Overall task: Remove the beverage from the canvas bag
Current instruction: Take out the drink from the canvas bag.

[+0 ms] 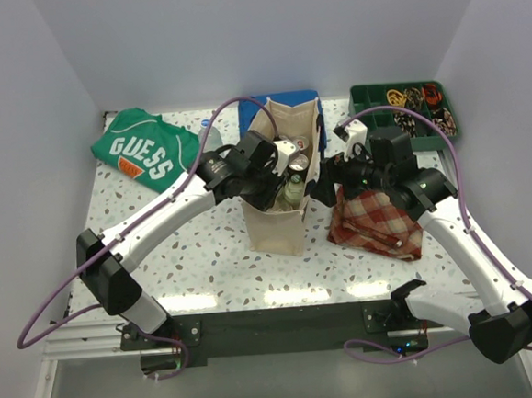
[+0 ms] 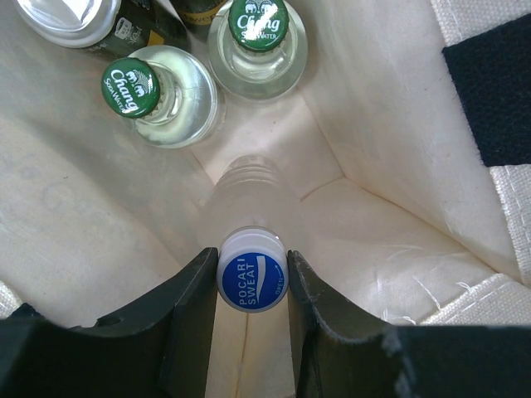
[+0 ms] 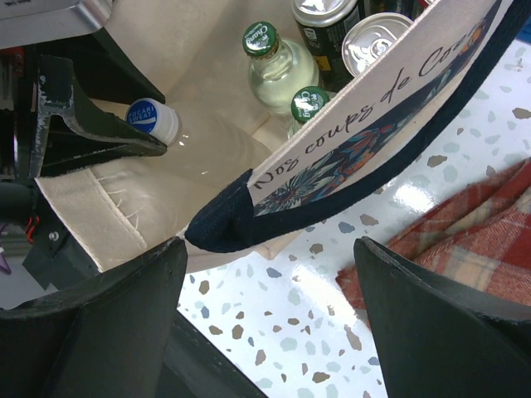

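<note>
The cream canvas bag stands upright mid-table, its navy handle sagging over the rim. Inside it, a clear Pocari Sweat bottle with a blue-and-white cap stands near one wall. My left gripper reaches down into the bag and is shut on that cap, one finger on each side. Two green-capped Chang bottles and some cans stand deeper in the bag. My right gripper hangs open just outside the bag's right side, holding nothing, with the handle near its left finger.
A red plaid cloth lies on the table right of the bag, under the right arm. A green GUESS shirt lies at the back left, a folded blue cloth behind the bag, and a green tray of small items at the back right.
</note>
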Motion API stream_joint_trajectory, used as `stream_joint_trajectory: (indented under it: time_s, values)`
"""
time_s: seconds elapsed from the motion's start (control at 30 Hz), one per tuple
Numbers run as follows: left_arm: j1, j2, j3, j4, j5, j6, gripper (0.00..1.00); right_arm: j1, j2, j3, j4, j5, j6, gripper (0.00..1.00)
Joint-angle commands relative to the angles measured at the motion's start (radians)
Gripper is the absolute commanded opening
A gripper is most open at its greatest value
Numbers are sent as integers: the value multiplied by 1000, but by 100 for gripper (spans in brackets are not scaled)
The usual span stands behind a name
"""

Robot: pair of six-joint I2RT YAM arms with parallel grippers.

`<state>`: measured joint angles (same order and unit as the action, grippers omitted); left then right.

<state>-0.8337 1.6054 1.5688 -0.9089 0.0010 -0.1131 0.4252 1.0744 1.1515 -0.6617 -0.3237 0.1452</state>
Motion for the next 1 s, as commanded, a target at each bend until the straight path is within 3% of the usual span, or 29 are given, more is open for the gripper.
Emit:
stream_joint_trajectory:
  time_s: [0.0, 0.97]
  values:
    - [-16, 11, 7, -50, 18, -17, 0, 3, -7, 16, 14, 18, -10, 86]
    - [-51, -13, 86, -59, -39, -40, 0, 3, -33, -7, 28, 34, 5, 86]
